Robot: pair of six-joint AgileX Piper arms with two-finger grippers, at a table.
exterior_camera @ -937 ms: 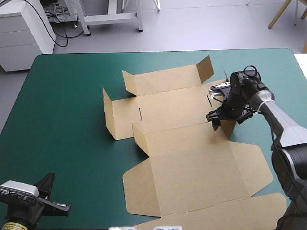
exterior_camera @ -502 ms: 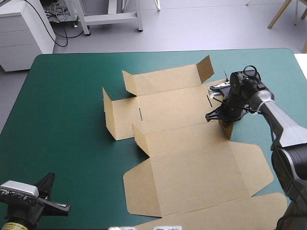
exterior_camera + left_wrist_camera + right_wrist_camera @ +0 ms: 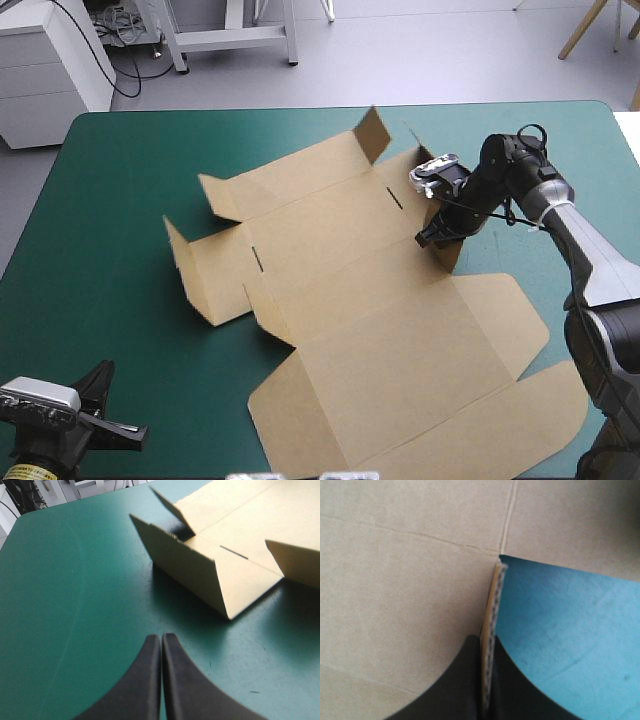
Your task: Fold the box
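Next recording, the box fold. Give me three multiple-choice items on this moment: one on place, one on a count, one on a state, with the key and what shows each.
1. Where are the left jaws on the teal-green cover?
A. Over the middle of the box
B. Near the table's near left corner, apart from the box
C. At the table's far edge

2. How many pairs of jaws touch the box?
A. One
B. Two
C. None

3. How do the right jaws stand at the raised flap on the box's right side?
A. Wide open beside it
B. Shut and empty, apart from it
C. Shut on it

Key:
1 B: the left wrist view shows bare cover under them and the box ahead.
2 A: only the right jaws reach the board.
3 C: the right wrist view shows the flap's edge running between them.
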